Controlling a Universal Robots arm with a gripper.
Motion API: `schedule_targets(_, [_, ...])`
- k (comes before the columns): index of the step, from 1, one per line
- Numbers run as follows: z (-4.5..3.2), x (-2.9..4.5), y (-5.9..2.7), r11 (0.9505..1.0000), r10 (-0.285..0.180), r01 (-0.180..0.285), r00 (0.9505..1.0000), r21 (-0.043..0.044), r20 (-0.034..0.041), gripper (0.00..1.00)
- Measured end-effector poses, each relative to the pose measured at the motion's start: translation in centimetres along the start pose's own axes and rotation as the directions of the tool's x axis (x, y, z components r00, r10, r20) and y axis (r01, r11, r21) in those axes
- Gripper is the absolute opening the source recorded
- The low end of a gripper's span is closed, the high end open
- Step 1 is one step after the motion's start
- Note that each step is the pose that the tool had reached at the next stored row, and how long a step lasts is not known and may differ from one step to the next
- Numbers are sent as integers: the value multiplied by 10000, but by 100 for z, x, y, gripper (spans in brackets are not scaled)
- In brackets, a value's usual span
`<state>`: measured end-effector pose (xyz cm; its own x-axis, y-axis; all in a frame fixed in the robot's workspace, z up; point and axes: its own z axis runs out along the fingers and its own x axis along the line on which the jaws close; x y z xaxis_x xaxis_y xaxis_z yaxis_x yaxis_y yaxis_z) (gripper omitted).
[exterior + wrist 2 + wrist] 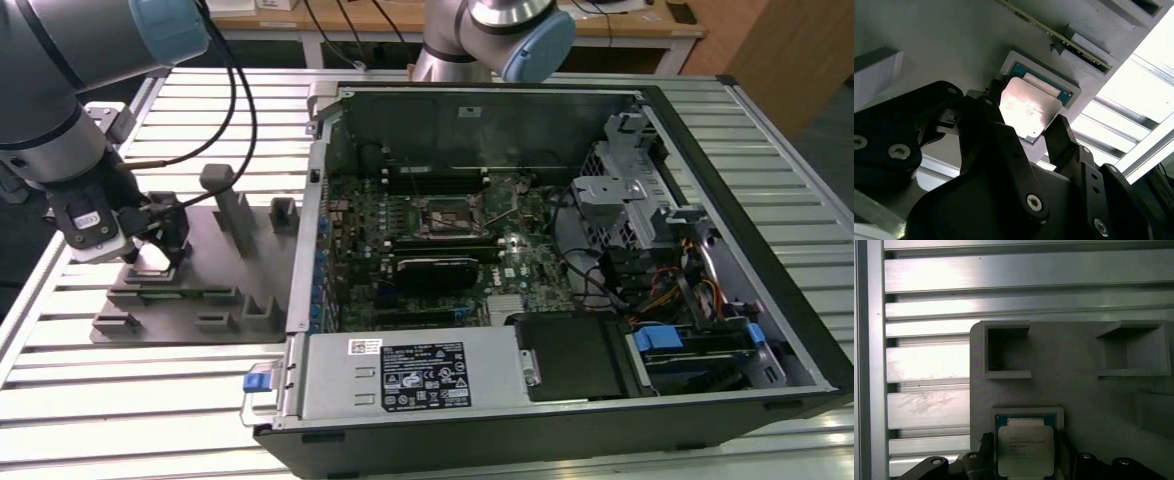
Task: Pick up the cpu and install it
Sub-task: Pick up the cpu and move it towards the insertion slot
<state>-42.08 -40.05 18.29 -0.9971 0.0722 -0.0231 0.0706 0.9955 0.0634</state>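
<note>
CPU point(1025, 450) lies flat in a shallow square recess of the grey tray point(1079, 390), silver top facing up and a thin green rim showing around it in both wrist views point(1029, 107).

Findings, largest first:

1. The slatted metal table point(200, 420) carries everything.
2. The computer case point(761, 215) lies open on its side. It contains the motherboard point(534, 265), with the black socket frame point(447, 215) near its centre, and a power supply point(400, 375) at the case's six o'clock.
3. The tray point(200, 275) sits just beside the case, at its nine o'clock in the exterior view. Upright blocks point(234, 210) stand on it.
4. The gripper point(154, 262) is down at the tray's nine o'clock side. Its fingers point(1059, 135) stand apart, one at each of two opposite edges of the CPU. Whether they press the edges cannot be told.
5. The CPU is close to square, so no long axis can be told.
</note>
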Motion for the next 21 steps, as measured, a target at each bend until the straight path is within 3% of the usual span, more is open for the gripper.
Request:
schedule_targets(3, [0,0,0,10000,0,0,10000,1,-1,60])
schedule_targets(4, [0,0,0,10000,0,0,10000,1,0,54])
schedule_targets(12, [-4,0,1,10000,0,0,10000,-1,2,54])
schedule_targets(21, [-174,-4,11,10000,0,0,10000,0,0,54])
